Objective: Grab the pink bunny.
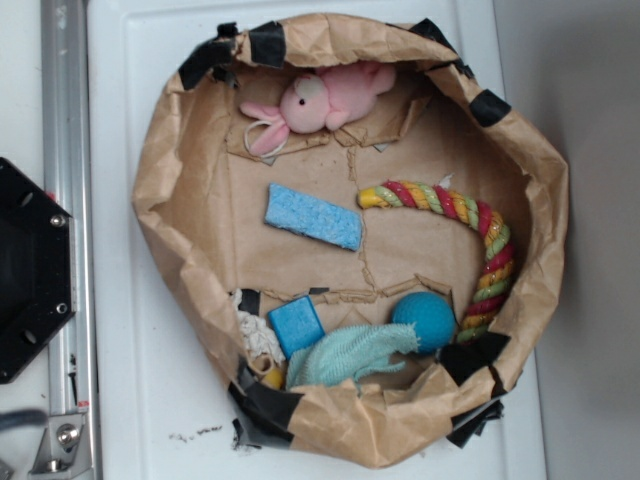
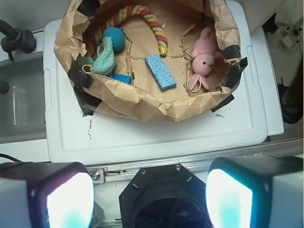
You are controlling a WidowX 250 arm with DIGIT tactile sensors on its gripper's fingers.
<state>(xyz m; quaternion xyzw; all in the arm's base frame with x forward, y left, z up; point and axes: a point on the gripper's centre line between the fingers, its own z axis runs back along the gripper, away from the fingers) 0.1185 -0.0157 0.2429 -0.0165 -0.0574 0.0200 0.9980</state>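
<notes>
Gripper (image 2: pixel 149 194) fingers (image 2: pixel 64 199) sit spread wide apart at the bottom of the wrist view, holding nothing, well back from the paper bag (image 1: pixel 190 230) that rests on a white lid (image 2: pixel 156 133). Inside the bag, the pink bunny (image 1: pixel 318 100) lies on its side against the bag wall, its pale loop beside its ears. Near the bag's middle lies a blue sponge (image 1: pixel 313 216), with a striped rope (image 1: pixel 470 235) curving along one side, and a teal ball (image 1: pixel 424 320) touching a crumpled green cloth (image 1: pixel 352 355).
</notes>
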